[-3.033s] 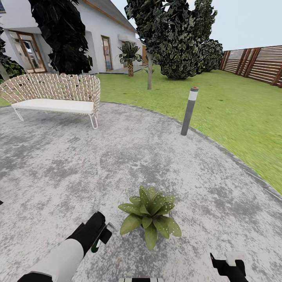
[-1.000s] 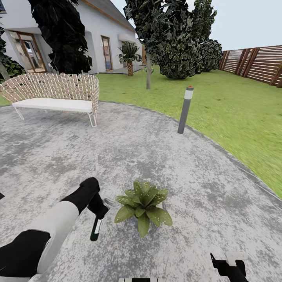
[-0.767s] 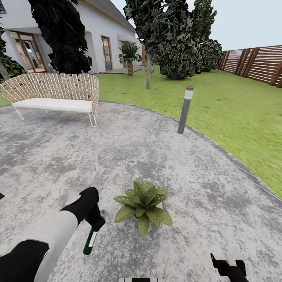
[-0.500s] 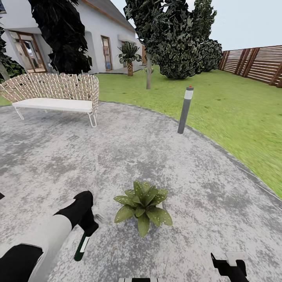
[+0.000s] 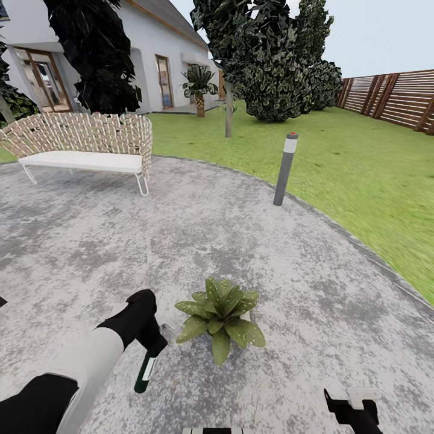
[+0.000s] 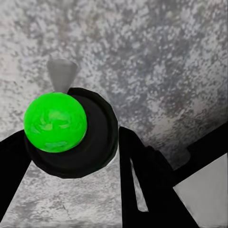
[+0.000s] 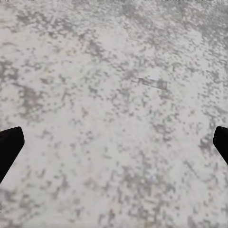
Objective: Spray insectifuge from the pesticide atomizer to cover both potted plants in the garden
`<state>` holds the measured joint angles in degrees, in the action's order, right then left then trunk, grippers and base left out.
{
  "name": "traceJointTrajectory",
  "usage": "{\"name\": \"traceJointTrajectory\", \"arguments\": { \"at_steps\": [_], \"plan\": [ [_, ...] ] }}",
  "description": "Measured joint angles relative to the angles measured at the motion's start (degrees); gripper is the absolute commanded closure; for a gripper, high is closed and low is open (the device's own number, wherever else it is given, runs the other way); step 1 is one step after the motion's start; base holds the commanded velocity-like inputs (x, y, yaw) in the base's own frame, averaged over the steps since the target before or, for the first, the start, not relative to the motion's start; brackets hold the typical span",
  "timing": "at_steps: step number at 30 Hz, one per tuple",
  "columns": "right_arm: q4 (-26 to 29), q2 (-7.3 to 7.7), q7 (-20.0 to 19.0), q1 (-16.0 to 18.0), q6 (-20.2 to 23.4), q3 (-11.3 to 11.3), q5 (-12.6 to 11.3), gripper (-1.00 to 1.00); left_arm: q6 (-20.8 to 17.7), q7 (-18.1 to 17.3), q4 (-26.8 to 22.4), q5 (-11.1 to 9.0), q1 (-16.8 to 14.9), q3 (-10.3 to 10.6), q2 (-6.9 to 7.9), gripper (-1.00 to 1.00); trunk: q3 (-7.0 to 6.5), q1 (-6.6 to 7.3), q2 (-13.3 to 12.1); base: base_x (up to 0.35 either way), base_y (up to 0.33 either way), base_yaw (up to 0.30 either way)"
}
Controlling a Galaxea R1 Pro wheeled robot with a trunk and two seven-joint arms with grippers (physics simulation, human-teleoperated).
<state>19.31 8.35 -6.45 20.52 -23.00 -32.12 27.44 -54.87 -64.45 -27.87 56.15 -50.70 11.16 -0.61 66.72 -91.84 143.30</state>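
On the left, a wicker bench [image 5: 84, 141] sits at the far side of the stone patio [image 5: 199, 241]. Nearer, the left arm reaches forward and bends down, so the left gripper [image 5: 146, 342] points at the ground. It is closed around the pesticide atomizer [image 5: 144, 372], which hangs below it and tilts a little, just left of the plant. In the left wrist view the black fingers [image 6: 142, 175] hug a dark round body with a bright green spot [image 6: 55, 121] on it (the pale nozzle cone sticks out past it).

The sprayer looks small, hard and light. It is probably smooth too, so it could twist or slip if the squeeze is weak. Its round middle looks like the best spot to hold, leaving the nozzle free.

In the middle is one potted plant [image 5: 220, 318], with wide speckled leaves. They look soft and bendy. The sprayer is near the leaves but not touching them. It does not seem to point at the plant yet.

Past the plant, a grey lamp post [image 5: 284, 169] stands at the patio's edge.

On the right, the right gripper [image 5: 355, 411] waits low. Its two dark tips sit far apart in the right wrist view, with nothing between them.
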Motion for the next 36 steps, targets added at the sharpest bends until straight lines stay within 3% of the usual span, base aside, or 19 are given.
{"name": "traceJointTrajectory", "arguments": {
  "at_steps": [1, 14, 21, 26, 32, 36],
  "plan": [
    [0.0, -0.04, 0.0, 0.0, -0.1, 0.0, 0.0, -1.00, 0.0, 0.0, 0.0, 0.2, 0.2, -0.4, 1.11, 1.00, 0.00, 0.00, 0.0, -0.016, -0.005, 0.212],
    [0.0, -0.06, 0.0, 0.0, 0.0, 0.0, 0.0, -1.00, -0.2, 0.5, -0.2, -0.2, 0.2, -0.2, 0.90, 1.00, 0.00, -0.03, 0.0, -0.237, -0.197, 0.087],
    [0.0, -0.06, 0.0, 0.0, 0.0, 0.0, 0.0, -1.00, -0.3, 0.6, -0.3, -0.2, 0.2, -0.2, 0.75, 1.00, 0.00, 0.00, 0.0, -0.047, -0.250, 0.074],
    [-0.1, -0.15, 0.0, 0.0, 0.0, 0.0, 0.1, -1.00, -0.7, 0.5, -0.4, -0.4, -0.8, -0.1, -0.29, 1.00, 0.00, 0.00, 0.0, 0.009, -0.047, 0.039],
    [-0.2, -0.22, -0.1, 0.0, -0.1, 0.1, 0.2, -1.00, -2.3, 0.2, -2.0, -0.4, -4.7, -0.3, -2.94, 1.00, -0.01, 0.01, 0.0, 0.000, -0.001, 0.001],
    [-0.2, -0.24, 0.0, 0.0, -0.1, 0.1, 0.2, -1.00, -2.3, 0.3, -1.2, 0.0, -4.2, -0.2, -2.59, 1.00, 0.00, 0.02, 0.0, 0.104, 0.000, 0.000]
  ]
}}
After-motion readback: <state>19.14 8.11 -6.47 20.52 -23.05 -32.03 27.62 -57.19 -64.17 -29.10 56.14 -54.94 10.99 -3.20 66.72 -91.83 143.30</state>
